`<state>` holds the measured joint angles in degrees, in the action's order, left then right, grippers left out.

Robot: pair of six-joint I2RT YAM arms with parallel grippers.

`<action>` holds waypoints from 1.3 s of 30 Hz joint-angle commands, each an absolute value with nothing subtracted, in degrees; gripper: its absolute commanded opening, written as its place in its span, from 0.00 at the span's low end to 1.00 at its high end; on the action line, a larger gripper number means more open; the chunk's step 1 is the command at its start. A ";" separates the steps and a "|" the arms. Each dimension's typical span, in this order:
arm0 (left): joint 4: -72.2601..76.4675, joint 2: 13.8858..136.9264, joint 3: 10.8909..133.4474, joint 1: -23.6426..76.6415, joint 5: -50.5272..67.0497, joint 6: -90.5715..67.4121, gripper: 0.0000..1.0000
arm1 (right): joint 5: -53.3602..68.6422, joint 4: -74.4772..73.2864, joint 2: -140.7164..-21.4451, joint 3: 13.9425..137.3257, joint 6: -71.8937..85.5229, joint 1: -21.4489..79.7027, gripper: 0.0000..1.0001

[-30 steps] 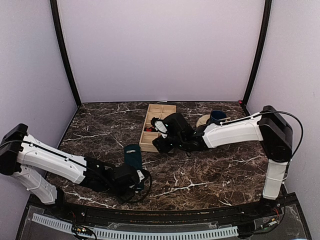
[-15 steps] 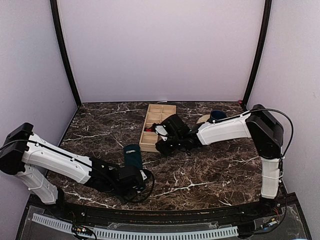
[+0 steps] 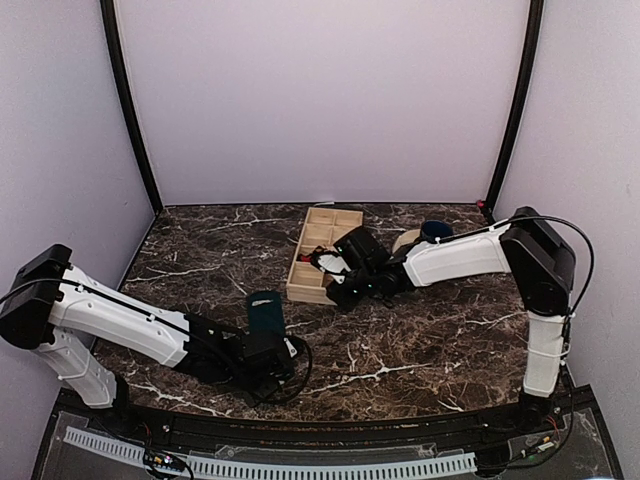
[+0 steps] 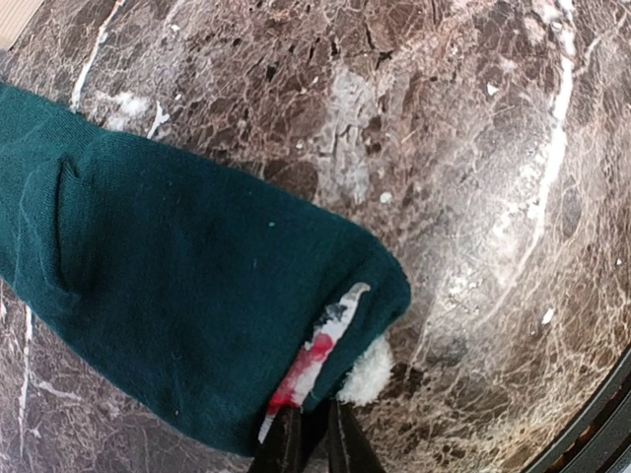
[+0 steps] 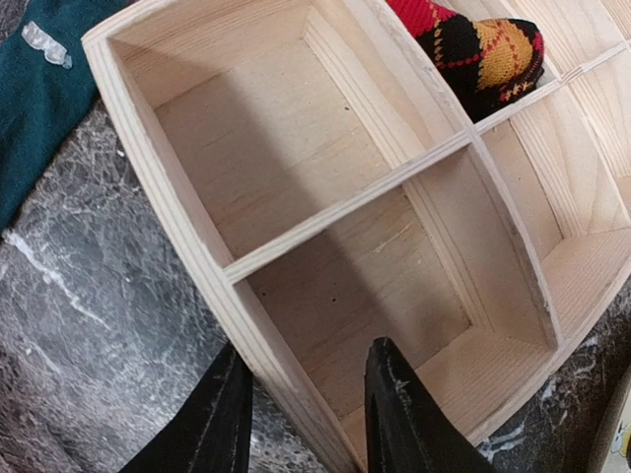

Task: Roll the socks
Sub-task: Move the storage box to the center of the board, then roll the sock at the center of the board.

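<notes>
At the lower left of the overhead view the left arm reaches in to the teal sock (image 3: 265,310), which lies flat and unrolled on the marble table (image 3: 420,340), just left of the wooden box (image 3: 322,216). In the left wrist view the left gripper (image 4: 311,439) sits at the bottom edge of the frame with its fingers drawn almost together on the sock's near edge, apparently pinching the fabric beside a red and white tag. So the rolling of this sock looks to be only starting, with no turn of fabric made yet. Further right, the argyle sock (image 5: 483,49) lies bunched in a compartment of the box, beyond the two bare compartments nearest the camera. It is well apart from the teal sock and untouched. The right gripper (image 5: 306,419) stands astride the box's near wall, one finger outside and one inside. Whether it clamps the wood or only brackets it cannot be told. At the far right a dark blue mug (image 3: 436,231) stands beyond the right arm. Several things stay unclear. The teal sock runs off the left edge of the left wrist view, so its full length is seen only from above. A white fluffy bit by the fingertips cannot be identified. The argyle sock is cut off by the top edge of the right wrist view, and overhead it shows only as a red speck beside the gripper.
</notes>
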<state>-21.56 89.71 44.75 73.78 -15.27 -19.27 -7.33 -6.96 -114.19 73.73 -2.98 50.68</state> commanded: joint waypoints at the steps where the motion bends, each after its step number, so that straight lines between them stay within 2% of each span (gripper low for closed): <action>1: -23.40 90.91 45.25 73.80 -14.17 -20.69 0.13 | -8.86 -10.28 -110.89 69.93 -9.14 48.69 0.35; 17: -24.52 91.70 46.15 72.69 -12.35 -22.28 0.10 | -10.61 -14.00 -108.37 68.49 -15.20 40.03 0.37; 20: -24.52 91.83 46.30 72.45 -11.44 -22.26 0.09 | -10.62 -14.25 -108.45 68.37 -15.85 38.77 0.41; 30: -23.71 91.91 45.98 71.13 -7.51 -21.86 0.00 | -7.09 -11.67 -103.75 68.09 -14.37 38.43 0.64; 34: -23.81 91.42 46.13 70.34 -4.76 -21.27 0.00 | -6.14 -10.47 -101.45 67.47 -14.07 38.63 0.68; 39: -23.78 89.75 46.22 68.52 0.09 -21.31 0.00 | -5.78 -7.79 -98.07 66.45 -13.66 39.29 0.68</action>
<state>-22.22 90.61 46.76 69.82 -7.07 -21.61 -6.94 -11.62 -101.27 67.55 -14.48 38.72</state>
